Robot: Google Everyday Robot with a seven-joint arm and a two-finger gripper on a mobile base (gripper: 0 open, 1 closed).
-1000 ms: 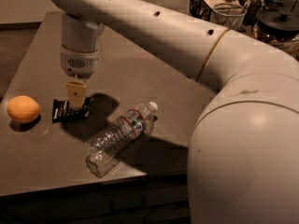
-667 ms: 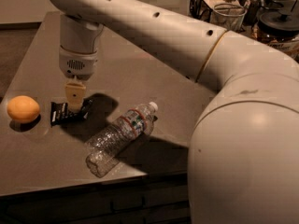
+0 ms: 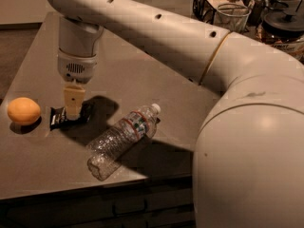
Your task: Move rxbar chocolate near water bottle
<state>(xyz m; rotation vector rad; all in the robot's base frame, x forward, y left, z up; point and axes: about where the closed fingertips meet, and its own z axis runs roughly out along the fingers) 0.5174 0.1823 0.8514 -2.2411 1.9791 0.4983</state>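
Note:
The rxbar chocolate, a small flat bar in a black wrapper, lies on the table at the left. My gripper points down at a slight tilt and sits right on the bar's middle, hiding part of it. The water bottle, clear crinkled plastic with a white cap and a red and green banded label, lies on its side to the right of the bar, near the table's front edge, with its cap pointing to the back right.
A round orange fruit sits left of the bar. A wire mesh cup, a black wire basket and a dark pot stand at the back right. My arm spans the table from the right.
My gripper has moved slightly left. The bar has shifted slightly left and to the front; the bottle and the orange have stayed in place.

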